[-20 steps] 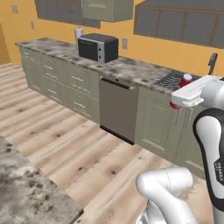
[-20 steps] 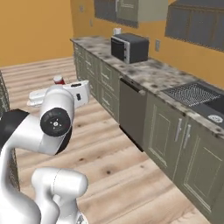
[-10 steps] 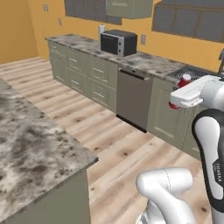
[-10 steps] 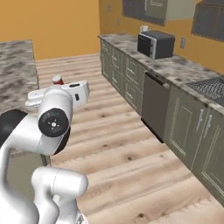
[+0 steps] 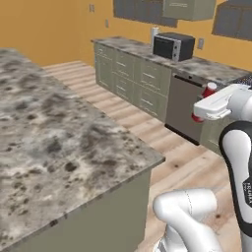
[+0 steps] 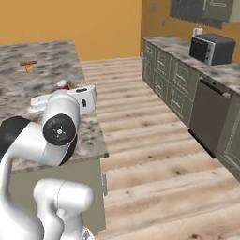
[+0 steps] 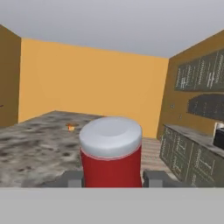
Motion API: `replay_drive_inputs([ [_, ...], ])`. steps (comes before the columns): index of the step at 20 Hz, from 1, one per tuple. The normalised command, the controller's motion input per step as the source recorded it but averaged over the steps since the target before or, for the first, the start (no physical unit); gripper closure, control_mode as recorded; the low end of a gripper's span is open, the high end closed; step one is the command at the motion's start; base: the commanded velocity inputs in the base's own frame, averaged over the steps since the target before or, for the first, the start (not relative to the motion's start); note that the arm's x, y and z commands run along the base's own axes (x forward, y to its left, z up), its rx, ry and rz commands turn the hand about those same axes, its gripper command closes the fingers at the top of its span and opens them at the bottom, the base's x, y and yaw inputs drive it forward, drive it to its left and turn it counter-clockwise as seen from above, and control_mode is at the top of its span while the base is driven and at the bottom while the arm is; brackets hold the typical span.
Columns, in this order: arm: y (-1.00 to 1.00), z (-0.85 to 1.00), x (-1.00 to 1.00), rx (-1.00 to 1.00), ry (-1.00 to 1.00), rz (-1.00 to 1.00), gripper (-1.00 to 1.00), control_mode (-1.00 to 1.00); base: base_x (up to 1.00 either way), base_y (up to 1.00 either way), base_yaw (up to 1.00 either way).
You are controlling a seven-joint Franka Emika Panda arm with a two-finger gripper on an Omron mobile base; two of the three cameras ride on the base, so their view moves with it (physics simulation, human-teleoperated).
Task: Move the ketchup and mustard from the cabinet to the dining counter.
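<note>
On the left of the left base view, the dining counter point(image 5: 59, 128) spreads as a long speckled granite surface with plain grey-green sides. Past it, across the wooden floor point(image 5: 172, 147), a run of olive-grey base cabinets point(image 5: 133, 74) stands along the orange wall, with a dark dishwasher point(image 5: 182, 106) set among them and a microwave point(image 5: 172, 47) on the granite above. At the right edge the white arm carries the ketchup point(image 5: 206, 96), its red body and white cap showing just behind the end effector point(image 5: 206, 106).

In the right base view the end effector point(image 6: 70, 93) hangs over the near end of the dining counter point(image 6: 42, 79), the ketchup point(image 6: 62, 85) peeking out beside it. Farther along that surface lies a tiny red-and-brown food item point(image 6: 29, 66).

In the hand view the ketchup point(image 7: 111, 153) stands upright between the two dark fingers point(image 7: 72, 178), which press against its red sides, partly spread to the bottle's width and pinching it. The granite surface point(image 7: 35, 144) lies beyond it.
</note>
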Motion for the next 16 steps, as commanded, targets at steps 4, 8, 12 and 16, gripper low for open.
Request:
replay_drive_inputs([
  [4,0.0,0.0,0.0,0.0,0.0,0.0,1.0,1.0,0.0,0.84,0.43],
  [8,0.0,0.0,0.0,0.0,0.0,0.0,1.0,1.0,0.01,0.51,0.55],
  [12,0.0,0.0,0.0,0.0,0.0,0.0,1.0,1.0,0.46,0.29,0.45],
  [16,0.0,0.0,0.0,0.0,0.0,0.0,1.0,1.0,0.85,0.03,0.14],
])
